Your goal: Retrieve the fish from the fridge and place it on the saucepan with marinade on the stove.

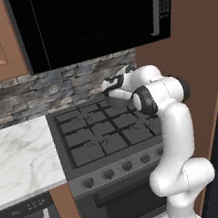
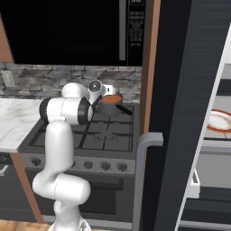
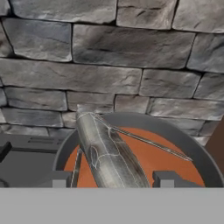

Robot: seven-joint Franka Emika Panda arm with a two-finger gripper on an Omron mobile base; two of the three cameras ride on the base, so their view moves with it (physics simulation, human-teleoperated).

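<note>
Fish (image 3: 107,155) let go in marinade, tool (image 3: 114,179) open.
Hand view: fish loose between open fingertips, in saucepan (image 3: 175,133). Right base view: saucepan handle, stove (image 2: 97,135), open fridge (image 2: 180,113).

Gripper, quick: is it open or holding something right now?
Gripper: open, the fish released in the marinade in the saucepan.

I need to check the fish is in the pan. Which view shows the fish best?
Hand view: the fish lies large between the jaws, in the marinade. In both base views the arm hides it.
</note>
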